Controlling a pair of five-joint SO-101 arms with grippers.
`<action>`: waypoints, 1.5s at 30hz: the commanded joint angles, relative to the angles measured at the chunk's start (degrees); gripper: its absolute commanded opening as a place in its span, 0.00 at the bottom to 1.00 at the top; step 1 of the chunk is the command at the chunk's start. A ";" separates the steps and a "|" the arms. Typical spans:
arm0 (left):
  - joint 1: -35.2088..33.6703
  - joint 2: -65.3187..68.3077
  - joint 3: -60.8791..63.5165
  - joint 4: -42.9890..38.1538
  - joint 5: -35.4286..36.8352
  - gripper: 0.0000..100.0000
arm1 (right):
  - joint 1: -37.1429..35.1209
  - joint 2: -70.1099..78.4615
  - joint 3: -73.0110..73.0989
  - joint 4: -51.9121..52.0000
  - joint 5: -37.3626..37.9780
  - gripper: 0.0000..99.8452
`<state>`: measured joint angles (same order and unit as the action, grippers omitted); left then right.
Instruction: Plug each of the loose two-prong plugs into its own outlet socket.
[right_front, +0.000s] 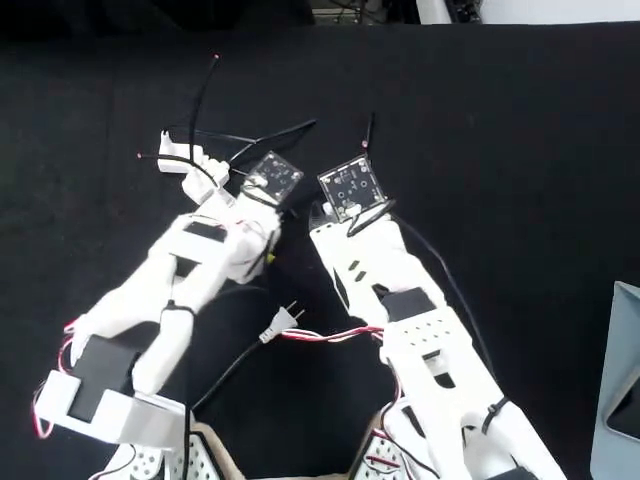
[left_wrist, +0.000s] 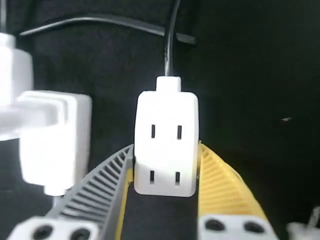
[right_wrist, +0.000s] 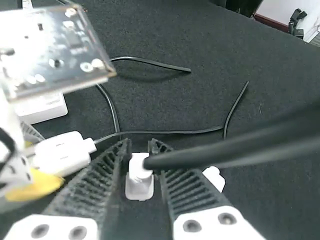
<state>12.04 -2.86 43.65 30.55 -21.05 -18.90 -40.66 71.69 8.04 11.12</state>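
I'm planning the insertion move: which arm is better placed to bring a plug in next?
Right. The right pincer grips a white plug by its body. The left pincer clamps the outlet socket block, slots exposed, so it probably serves best holding that steady.

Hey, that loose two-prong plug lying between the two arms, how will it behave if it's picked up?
The plug looks small, so it is probably light. Its thin black cord curves loosely across the table, so it will likely trail floppily and may tug. Its flattish body should slide, not roll.
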 joint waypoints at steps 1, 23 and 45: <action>-5.93 -0.18 -1.63 -0.70 -10.37 0.10 | 0.88 -1.71 -0.22 -1.23 0.09 0.01; -13.05 -31.47 7.69 12.40 -5.10 0.27 | 0.44 -1.71 -0.57 -1.23 -0.35 0.01; -38.46 -59.52 34.33 8.62 18.64 0.27 | -17.76 28.09 -25.63 -2.81 -0.35 0.01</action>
<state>-24.97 -61.23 76.70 42.59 -2.86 -35.25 -17.19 53.23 7.78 11.12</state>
